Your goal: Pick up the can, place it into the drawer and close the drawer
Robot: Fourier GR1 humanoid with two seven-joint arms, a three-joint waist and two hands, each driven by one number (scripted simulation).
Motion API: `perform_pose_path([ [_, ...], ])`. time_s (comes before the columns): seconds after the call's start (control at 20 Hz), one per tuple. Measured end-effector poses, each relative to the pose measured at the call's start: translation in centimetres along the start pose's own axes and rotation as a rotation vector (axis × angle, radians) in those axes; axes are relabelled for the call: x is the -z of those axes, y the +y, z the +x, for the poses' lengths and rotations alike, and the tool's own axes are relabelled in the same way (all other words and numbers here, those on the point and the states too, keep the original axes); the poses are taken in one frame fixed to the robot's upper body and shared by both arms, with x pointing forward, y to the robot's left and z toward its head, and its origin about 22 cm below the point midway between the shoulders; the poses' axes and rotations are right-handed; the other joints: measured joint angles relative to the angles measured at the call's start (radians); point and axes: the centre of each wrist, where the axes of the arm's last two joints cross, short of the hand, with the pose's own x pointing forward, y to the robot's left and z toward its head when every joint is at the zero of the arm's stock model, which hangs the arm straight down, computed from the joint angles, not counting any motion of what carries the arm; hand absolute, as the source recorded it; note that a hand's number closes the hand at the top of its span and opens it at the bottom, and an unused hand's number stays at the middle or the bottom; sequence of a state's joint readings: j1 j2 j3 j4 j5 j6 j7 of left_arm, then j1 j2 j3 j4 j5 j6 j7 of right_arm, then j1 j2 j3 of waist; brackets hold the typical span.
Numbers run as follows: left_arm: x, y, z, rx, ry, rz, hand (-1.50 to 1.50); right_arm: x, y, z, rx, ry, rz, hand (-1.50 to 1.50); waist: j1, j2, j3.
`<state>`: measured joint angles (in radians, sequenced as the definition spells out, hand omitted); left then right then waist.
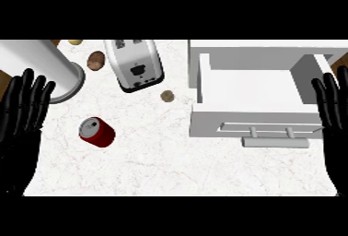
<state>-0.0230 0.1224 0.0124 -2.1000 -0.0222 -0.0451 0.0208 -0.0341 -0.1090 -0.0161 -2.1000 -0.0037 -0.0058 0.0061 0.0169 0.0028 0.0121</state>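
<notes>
A red can (97, 132) stands upright on the white counter, left of centre, its silver top facing up. The white drawer (204, 87) stands pulled open at the right, its inside bare, with a bar handle (275, 142) on its front. My left hand (24, 110) shows at the left edge, fingers straight and pointing up, a short way left of the can and apart from it. At the right edge my right hand (332, 103) rests open beside the drawer's right wall, holding nothing.
A white toaster (134, 63) stands at the back, with a tall white cylinder (42, 69) to its left. Small brown round items lie nearby: one (95, 60) between them, one (167, 96) in front of the toaster, one (74, 42) at the back edge.
</notes>
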Motion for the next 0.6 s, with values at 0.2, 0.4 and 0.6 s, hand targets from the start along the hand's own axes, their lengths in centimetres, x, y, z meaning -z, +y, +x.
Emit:
perform_pose_path([
  [0.2, -0.1, -0.1, 0.1, -0.033, -0.019, -0.018, -1.5, -0.3, 0.3, -0.2, 0.004, -0.007, 0.002, -1.5, -0.011, -0.002, -0.008],
  [0.4, -0.3, 0.0, -1.5, -0.055, 0.1, -0.011, -1.5, -1.2, 0.0, -1.1, -0.014, 0.107, -0.034, -1.5, -0.016, 0.001, -0.011],
  [0.6, -0.4, -0.3, -1.9, -0.038, 0.271, 0.013, -1.5, -2.3, -0.7, -1.2, -0.022, 0.252, -0.068, -1.5, -0.021, -0.002, -0.011],
])
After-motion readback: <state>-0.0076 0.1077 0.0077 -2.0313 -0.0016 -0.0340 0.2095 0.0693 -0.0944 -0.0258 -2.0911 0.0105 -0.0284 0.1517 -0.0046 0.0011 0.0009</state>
